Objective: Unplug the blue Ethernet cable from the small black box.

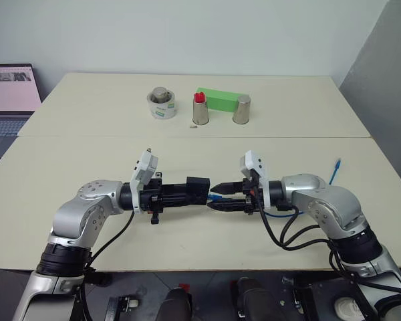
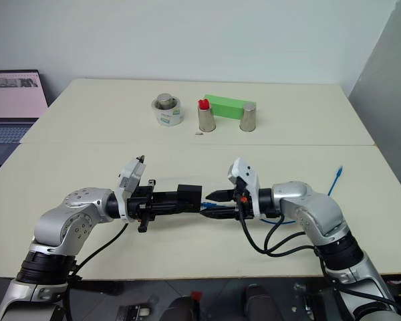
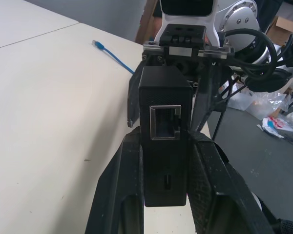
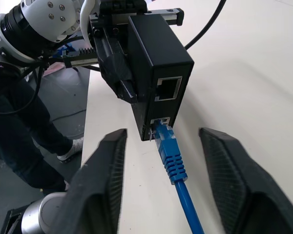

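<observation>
Box (image 4: 154,73), small and black, sits clamped between the two black fingers (image 3: 122,190) of the left gripper (image 1: 199,189), held level above the front bench (image 1: 67,167) with its port face turned toward the right gripper (image 4: 166,180). That face carries two ports: the upper one stands empty, and the plug of the blue Ethernet cable (image 4: 172,158) is seated in the lower one. In the right wrist view the right fingers (image 4: 105,175) stand apart on either side of the blue plug boot, neither pad touching it; the cable runs back between them. In the head views the right fingertips lie just beside the box, and the cable passes under the right wrist and across the bench, its far plug (image 1: 337,162) lying near the right edge.

One box, one blue cable. On the rear bench stand two metal cups (image 1: 242,110), one of them holding something red (image 1: 199,98), one green block (image 1: 220,99) behind them, and one white roll (image 1: 162,105) with a metal cylinder on top. One open laptop (image 1: 10,93) sits off to the left.
</observation>
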### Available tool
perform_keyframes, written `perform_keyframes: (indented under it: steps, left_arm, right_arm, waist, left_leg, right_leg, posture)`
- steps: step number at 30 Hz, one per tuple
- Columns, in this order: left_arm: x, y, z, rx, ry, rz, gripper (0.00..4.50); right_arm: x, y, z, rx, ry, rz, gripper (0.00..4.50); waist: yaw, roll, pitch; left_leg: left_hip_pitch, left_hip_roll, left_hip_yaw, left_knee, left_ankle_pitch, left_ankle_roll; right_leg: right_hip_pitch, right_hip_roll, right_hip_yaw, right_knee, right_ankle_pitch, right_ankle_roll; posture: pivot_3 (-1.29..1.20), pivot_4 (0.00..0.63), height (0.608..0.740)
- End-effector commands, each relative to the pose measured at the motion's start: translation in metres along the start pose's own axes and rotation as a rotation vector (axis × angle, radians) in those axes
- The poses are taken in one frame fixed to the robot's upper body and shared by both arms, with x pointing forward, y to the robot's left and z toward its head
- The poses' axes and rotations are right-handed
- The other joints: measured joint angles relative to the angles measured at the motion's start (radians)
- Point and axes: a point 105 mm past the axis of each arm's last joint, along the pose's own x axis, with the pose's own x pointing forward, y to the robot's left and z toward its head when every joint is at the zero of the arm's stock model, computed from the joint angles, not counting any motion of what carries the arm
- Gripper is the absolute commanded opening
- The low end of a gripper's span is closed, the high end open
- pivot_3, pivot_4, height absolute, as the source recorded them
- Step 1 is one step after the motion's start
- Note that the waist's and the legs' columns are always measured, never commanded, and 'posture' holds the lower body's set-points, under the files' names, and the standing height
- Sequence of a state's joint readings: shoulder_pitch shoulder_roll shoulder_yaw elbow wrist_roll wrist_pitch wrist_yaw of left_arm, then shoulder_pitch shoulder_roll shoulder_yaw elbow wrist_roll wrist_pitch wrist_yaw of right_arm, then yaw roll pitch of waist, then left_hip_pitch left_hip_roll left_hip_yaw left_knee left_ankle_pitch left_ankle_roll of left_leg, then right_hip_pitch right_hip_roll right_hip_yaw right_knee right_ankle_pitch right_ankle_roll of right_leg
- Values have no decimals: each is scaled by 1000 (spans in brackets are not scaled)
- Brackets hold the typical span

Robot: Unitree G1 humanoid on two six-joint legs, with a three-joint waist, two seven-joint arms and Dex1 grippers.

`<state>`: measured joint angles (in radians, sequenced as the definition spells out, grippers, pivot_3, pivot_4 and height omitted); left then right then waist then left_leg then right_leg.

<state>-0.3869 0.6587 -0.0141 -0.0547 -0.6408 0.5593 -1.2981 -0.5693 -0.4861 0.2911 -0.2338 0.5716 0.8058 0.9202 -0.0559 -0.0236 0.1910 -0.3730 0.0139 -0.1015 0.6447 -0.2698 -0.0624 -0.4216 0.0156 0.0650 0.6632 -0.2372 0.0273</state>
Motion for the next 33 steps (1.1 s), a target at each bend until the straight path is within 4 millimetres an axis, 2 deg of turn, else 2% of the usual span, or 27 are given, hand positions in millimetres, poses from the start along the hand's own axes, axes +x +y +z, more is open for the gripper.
perform_keyframes:
  steps: [1, 3, 7, 15, 27, 29, 30, 33]
  left_arm:
    - [5, -8, 7, 56, -5, -35, 784]
    - [5, -9, 7, 61, 3, -40, 784]
    - [5, -13, 2, 72, 36, -63, 783]
    - [4, -18, -6, 97, 92, -87, 783]
    - [-23, -4, -12, 110, 156, 37, 783]
    - [-25, -3, -13, 107, 154, 54, 783]
    - [-26, -2, -13, 104, 147, 68, 783]
    - [-27, 1, -12, 84, 114, 109, 783]
  right_arm:
    - [1, 6, 10, -52, -17, 32, 1222]
    - [1, 6, 9, -55, -11, 37, 731]
    - [1, 7, 8, -48, 1, 54, 37]
    - [-4, 8, 1, -47, 67, 97, 26]
    - [-35, -23, -33, -21, 205, -46, 26]
    - [-39, -34, -34, -46, 203, -103, 26]
    - [-41, -45, -32, -69, 189, -169, 26]
    - [-50, -98, -27, -151, 160, -473, 26]
  waist:
    - [0, 0, 0]
    - [0, 0, 0]
    - [0, 0, 0]
    - [0, 0, 0]
    - [0, 0, 0]
    - [0, 0, 0]
    - [0, 0, 0]
    - [-5, 0, 0]
  left_leg:
    - [0, 0, 0, 0, 0, 0]
    - [0, 0, 0, 0, 0, 0]
    - [0, 0, 0, 0, 0, 0]
    - [0, 0, 0, 0, 0, 0]
    - [0, 0, 0, 0, 0, 0]
    - [-1, 0, 0, 0, 0, 0]
    - [-1, 0, 0, 0, 0, 0]
    - [0, 0, 1, 0, 0, 0]
  right_leg:
    - [0, 0, 0, 0, 0, 0]
    - [0, 0, 0, 0, 0, 0]
    - [0, 0, 0, 0, 0, 0]
    - [0, 0, 0, 0, 0, 0]
    - [0, 0, 0, -1, 0, 0]
    - [-1, 0, 0, -1, 0, 0]
    - [-1, 0, 0, 0, 0, 0]
    - [0, 0, 0, 0, 0, 1]
  posture:
    - [0, 150, 740]
    - [0, 150, 740]
    - [0, 150, 740]
    - [0, 150, 740]
    - [0, 150, 740]
    - [0, 150, 740]
    - [0, 150, 740]
    - [0, 150, 740]
